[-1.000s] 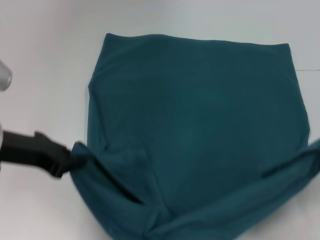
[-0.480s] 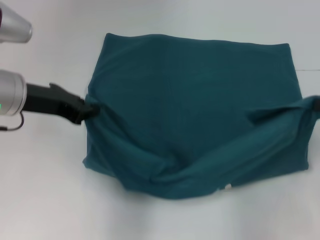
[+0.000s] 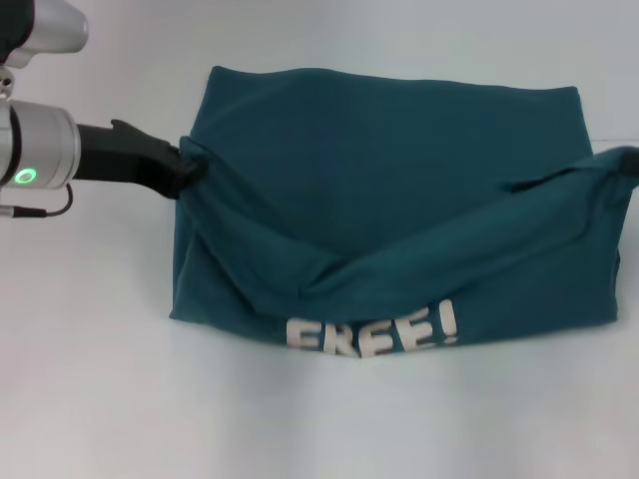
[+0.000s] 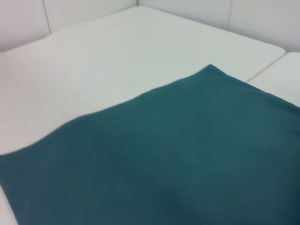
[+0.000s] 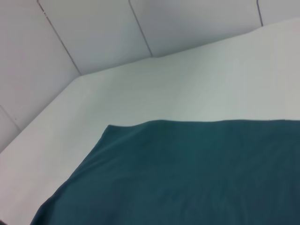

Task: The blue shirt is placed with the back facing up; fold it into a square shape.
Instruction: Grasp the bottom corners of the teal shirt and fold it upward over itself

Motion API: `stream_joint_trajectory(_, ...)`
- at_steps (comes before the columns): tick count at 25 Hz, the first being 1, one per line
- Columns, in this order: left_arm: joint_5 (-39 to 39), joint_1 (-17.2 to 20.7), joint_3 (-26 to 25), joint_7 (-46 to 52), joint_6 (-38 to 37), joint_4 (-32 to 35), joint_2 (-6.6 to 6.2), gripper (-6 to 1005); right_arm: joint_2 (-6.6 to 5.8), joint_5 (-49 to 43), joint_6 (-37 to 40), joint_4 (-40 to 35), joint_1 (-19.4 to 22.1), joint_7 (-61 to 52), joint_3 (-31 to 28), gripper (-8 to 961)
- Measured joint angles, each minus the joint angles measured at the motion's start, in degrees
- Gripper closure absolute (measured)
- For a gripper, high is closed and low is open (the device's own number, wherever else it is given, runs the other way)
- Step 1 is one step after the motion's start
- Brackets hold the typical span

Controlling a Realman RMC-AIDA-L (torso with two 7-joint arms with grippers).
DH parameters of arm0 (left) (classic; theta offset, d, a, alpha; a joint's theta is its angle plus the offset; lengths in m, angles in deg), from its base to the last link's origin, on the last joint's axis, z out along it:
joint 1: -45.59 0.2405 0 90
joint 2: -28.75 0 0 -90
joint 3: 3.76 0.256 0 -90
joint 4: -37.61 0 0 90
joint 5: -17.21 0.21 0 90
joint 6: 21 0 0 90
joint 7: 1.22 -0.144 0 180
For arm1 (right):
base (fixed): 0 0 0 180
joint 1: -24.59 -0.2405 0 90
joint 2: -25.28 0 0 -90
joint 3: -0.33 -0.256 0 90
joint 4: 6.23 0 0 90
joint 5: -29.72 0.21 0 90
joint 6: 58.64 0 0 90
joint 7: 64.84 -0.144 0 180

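You can't see the right gripper: the head view's edge cuts it off where the shirt [image 3: 399, 200] corner lifts at right

White table [image 3: 100, 399], plain matte top. A thin seam line runs across it at the far right edge of the head view. Panelled white wall behind the far edge in both wrist views. Only thing lying on it: the blue shirt [image 3: 389, 180], dark teal, spread across the centre and right. Its far edge lies flat and straight; the near part is folded up over itself and raised at the left and right corners. White letters "FREE!" [image 3: 371, 333] show along the near fold. Bare table left, near and far.
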Motion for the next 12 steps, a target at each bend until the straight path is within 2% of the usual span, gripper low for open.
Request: stream_joint_trajectory(12,-0.6,-2.62,0.0,-3.98,11.8,-6.22,0.25,953,-3.01,-0.42,-7.62,11.32,-7.31,4.07,-0.24,937)
